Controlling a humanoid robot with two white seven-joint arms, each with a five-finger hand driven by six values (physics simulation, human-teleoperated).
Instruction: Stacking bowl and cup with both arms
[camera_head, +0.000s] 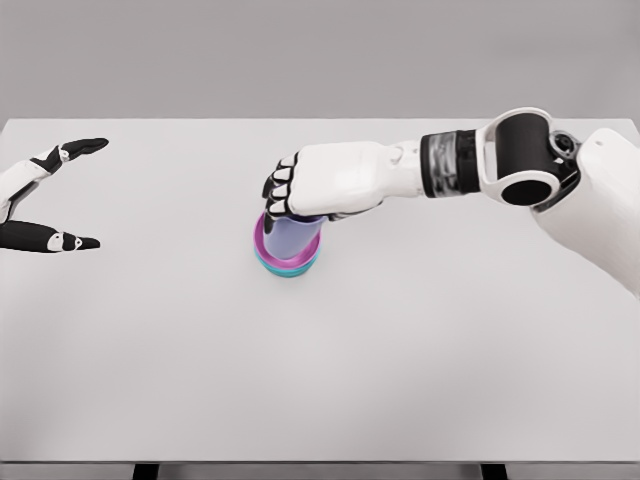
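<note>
Nearest the camera ran the front edge of the white table (320, 400), with two dark supports just visible beneath it at the bottom of the view. Its surface stretched back to a plain grey wall (300, 55).

Near the middle of the table, slightly left of centre, stood the stacked items. A translucent lavender cup (291, 241) sat inside a bowl (288, 266), whose magenta rim and teal lower wall showed around and below the cup. The cup appeared roughly upright; whether its base touched the bowl's floor could not be told.

The right hand (315, 185) reached in from the right, its white forearm crossing the table from a black-and-white elbow joint near the right edge. The hand lay palm-down over the cup's far rim, with its dark-tipped fingers (277, 190) curled downward and close together over the cup's upper left. The fingers were wrapped at the cup's top, apparently in contact with it, though the thumb side was hidden beneath the palm.

The left hand (45, 200) showed at the left edge, well apart from the stack. Its fingers were spread wide, one group pointing up and right, another extended low and right, holding nothing.
</note>
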